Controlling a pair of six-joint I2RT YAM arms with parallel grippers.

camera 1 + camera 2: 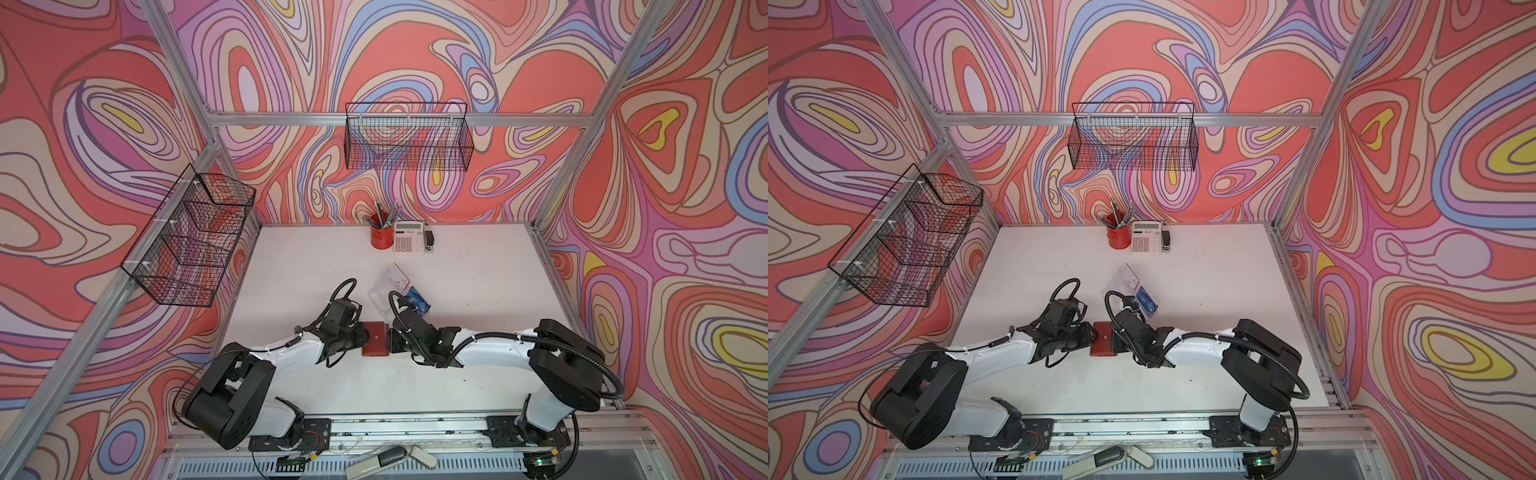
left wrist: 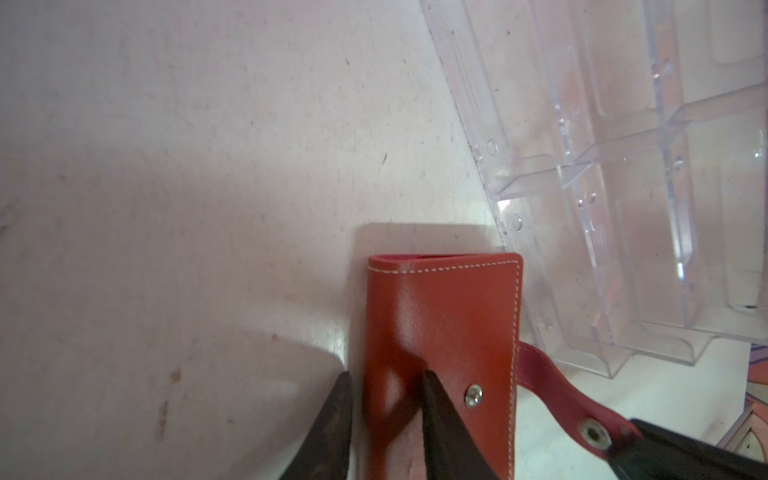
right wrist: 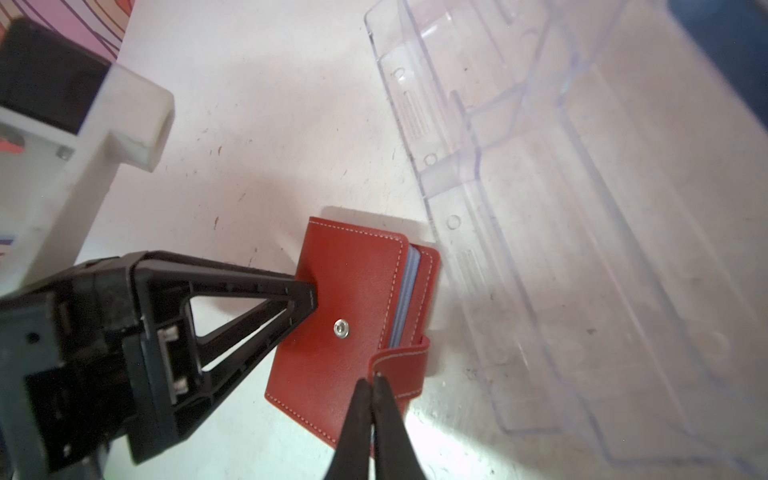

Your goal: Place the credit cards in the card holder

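Red card holder lies flat mid-table, betw. both grippers. L gripper is part-closed, pinching holder's left edge. R gripper is squeezed tight on the strap at holder's right side, snap undone. Blue credit cards sit just far-right of holder, by clear tray, apart from both grippers.
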